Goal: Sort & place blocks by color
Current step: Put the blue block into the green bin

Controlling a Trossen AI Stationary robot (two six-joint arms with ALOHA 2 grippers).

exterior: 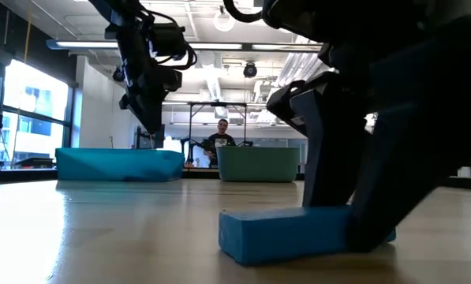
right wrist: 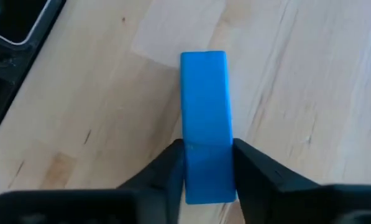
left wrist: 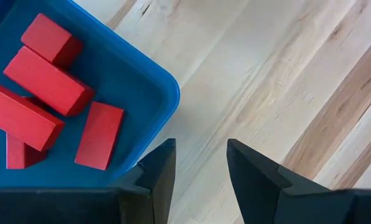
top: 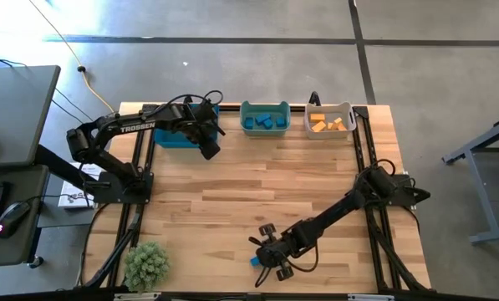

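Blue block (exterior: 286, 231): flat on the table near its front edge, a short solid bar, well apart from the bins.
Right gripper (right wrist: 208, 163): fingers closed around one end of the bar, seemingly to lift it for sorting.
Left gripper (left wrist: 201, 167): fingers apart, empty, hovering at the corner of the blue bin (left wrist: 166, 93), likely after a drop.
Red blocks (left wrist: 48, 81): lying loose in that bin.
Teal bin (top: 265, 120): holds blue blocks, the bar's probable destination.
White bin (top: 329, 120): holds orange blocks.

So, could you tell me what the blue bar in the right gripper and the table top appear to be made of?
Blue bar: probably painted wood, possibly plastic; solid matte colour, crisp edges, no grain visible. The right gripper has its fingers against both long sides.
Table top: wood, butcher-block style; pale planks with visible grain, seams and a light sheen.
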